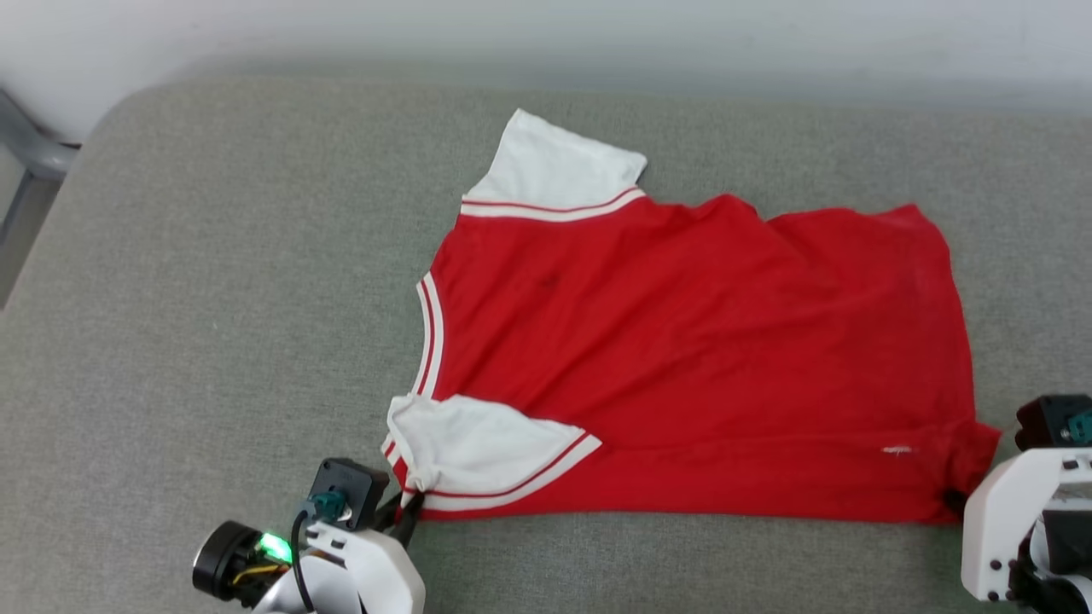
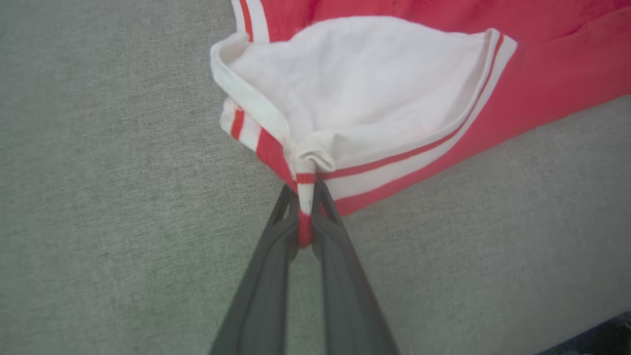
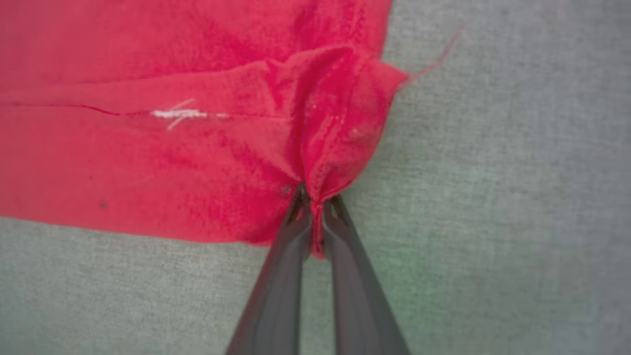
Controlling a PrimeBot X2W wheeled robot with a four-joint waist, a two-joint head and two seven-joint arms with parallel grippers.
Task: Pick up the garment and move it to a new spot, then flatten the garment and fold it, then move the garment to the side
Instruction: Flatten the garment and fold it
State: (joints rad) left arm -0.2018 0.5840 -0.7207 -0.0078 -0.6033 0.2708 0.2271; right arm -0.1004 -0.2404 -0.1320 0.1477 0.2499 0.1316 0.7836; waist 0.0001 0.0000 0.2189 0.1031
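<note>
The garment, a red T-shirt with white sleeves and red-and-white trim, lies spread on the grey cushion, collar to the left and hem to the right. My left gripper is shut on the trim of the near white sleeve; in the left wrist view the striped cuff is bunched between my left gripper. My right gripper sits at the near hem corner, mostly hidden behind its white housing. In the right wrist view my right gripper is shut on a pinch of the red hem corner.
The grey fabric surface stretches wide to the left of the shirt and in front of it. A pale wall runs along the back edge. A grey chair frame stands at the far left.
</note>
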